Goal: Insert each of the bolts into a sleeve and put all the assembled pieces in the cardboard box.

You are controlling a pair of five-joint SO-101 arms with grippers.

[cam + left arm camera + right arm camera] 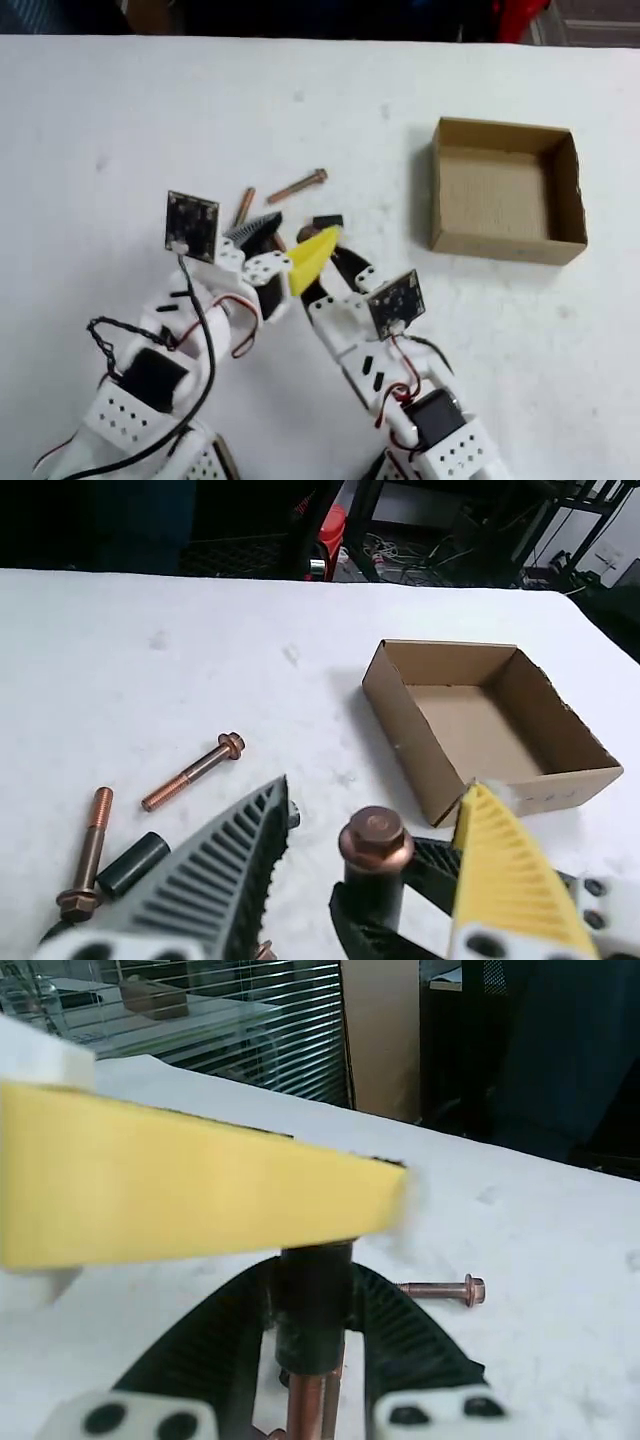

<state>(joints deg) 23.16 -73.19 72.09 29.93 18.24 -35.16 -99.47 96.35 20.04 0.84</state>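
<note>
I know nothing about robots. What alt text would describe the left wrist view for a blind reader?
A copper bolt stands in a black sleeve held by the right gripper, between the left gripper's open fingers. Loose bolts, a spare sleeve and an empty cardboard box lie on the table.

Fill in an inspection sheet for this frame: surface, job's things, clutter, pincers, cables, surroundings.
Surface: white table, faint marks.
Job's things: cardboard box empty; loose bolt; another bolt beside a spare sleeve; third bolt standing in the held sleeve.
Clutter: nothing seen.
Pincers: right pincer shut on the held sleeve; left pincer open, its fingers either side of the third bolt's head.
Cables: black cable along the left arm; red wires on the right arm.
Surroundings: window blinds; dark furniture beyond the table.
</note>
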